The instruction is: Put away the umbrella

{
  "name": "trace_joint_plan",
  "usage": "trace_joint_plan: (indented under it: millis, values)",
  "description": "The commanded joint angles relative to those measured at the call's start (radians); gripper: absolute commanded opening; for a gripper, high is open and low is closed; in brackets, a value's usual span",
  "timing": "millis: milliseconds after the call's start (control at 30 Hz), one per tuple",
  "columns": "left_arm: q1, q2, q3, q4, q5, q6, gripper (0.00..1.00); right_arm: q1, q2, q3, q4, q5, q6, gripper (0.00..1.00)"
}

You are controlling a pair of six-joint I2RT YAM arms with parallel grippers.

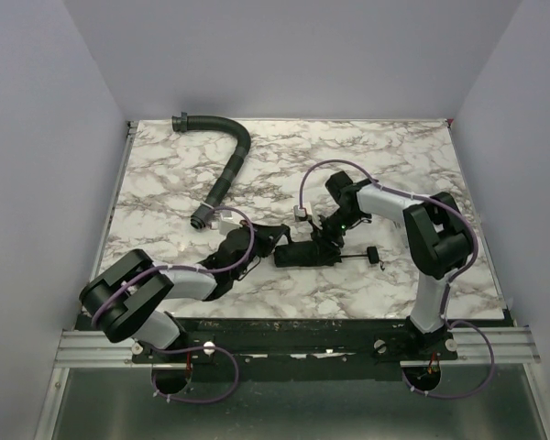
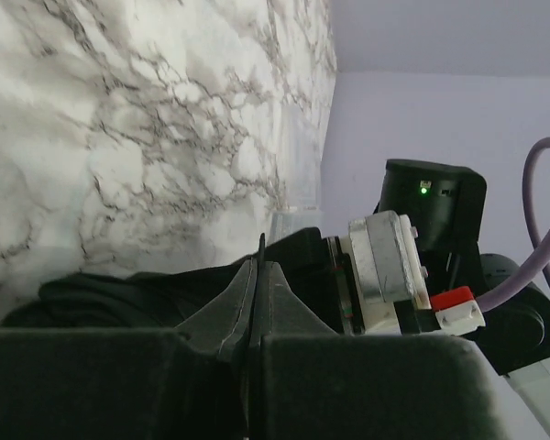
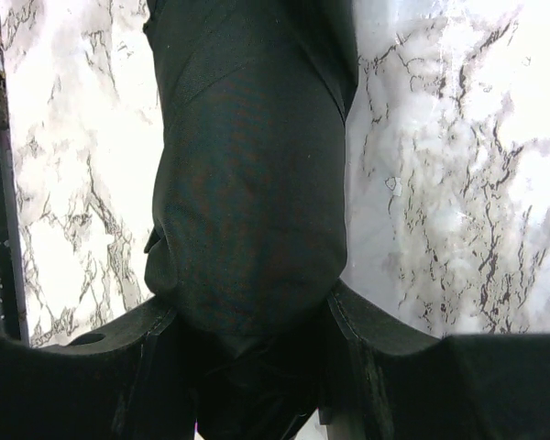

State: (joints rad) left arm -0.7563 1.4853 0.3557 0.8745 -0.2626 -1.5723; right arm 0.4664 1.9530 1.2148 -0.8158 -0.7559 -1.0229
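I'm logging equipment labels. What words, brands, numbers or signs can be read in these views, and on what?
None: no readable text in any view.
Umbrella, hose, table: no print shows.
Right arm: a green light and a red tab, with no lettering that can be made out.

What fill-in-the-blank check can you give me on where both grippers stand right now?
1. The right gripper is clamped on the folded ___.
2. The left gripper has its jaws ___.
3. The ribbed hose at the far side of the table is held by ___ gripper.

Missing words: umbrella; shut; neither
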Motion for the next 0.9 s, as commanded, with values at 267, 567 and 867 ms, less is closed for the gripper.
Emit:
trace_joint_plan:
  millis: [267, 567, 867]
  values:
    - [-0.155, -0.019, 0.217, -0.564, -0.130, -0.344, 0.00, 0.064, -0.009, -0.248, 0.277, 0.362, -0.018, 0.13]
    - [-0.217, -0.094, 0.219, -0.679, -0.163, -0.414, 0.00, 0.067, -0.042, -0.301, 0.323, 0.387, -0.008, 0.13]
    - [-0.292, -0.117, 0.194, -0.690, -0.169, -0.490, 0.06, 0.067, -0.035, -0.297, 0.321, 0.391, -0.005, 0.13]
